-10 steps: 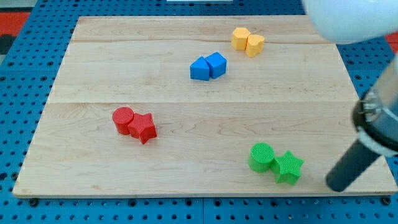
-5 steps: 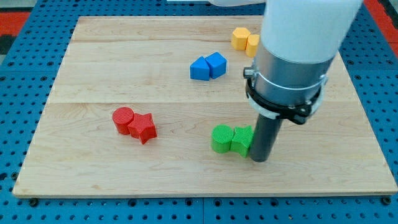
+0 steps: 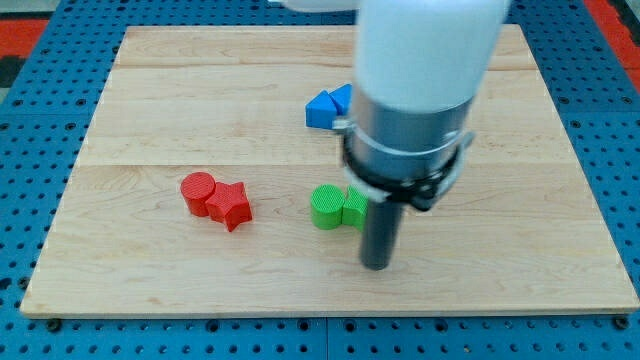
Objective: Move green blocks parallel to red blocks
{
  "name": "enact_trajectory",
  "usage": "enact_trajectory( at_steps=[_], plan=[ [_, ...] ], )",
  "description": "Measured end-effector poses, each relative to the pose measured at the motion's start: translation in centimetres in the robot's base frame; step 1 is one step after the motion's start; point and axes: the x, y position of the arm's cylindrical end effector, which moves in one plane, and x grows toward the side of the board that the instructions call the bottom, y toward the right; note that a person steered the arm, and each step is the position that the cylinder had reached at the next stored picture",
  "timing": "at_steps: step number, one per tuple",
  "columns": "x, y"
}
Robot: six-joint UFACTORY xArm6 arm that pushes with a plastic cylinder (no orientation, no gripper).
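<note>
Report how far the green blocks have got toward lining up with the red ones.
Mostly done: the green cylinder and the second green block, half hidden behind the rod, sit level with the red cylinder and red star, to their right. My tip rests just below-right of the greens. Left: at most fine alignment.

A pale wooden board (image 3: 200,110) made of joined planks is laid on a blue perforated surface (image 3: 30,150). Near the view's top, two blue blocks (image 3: 326,105) are seen touching each other, their right side hidden; their exact shapes cannot be made out.
</note>
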Motion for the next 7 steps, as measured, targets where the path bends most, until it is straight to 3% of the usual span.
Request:
enact_trajectory(
  at_steps=[1,2,3,4,5,6,7],
  plan=[
    [0.0,-8.3],
    [-3.2,-8.2],
    [-6.1,-3.2],
    [-6.3,1.5],
    [-5.6,2.8],
    [1.0,2.3],
    [-0.5,8.2]
  ],
)
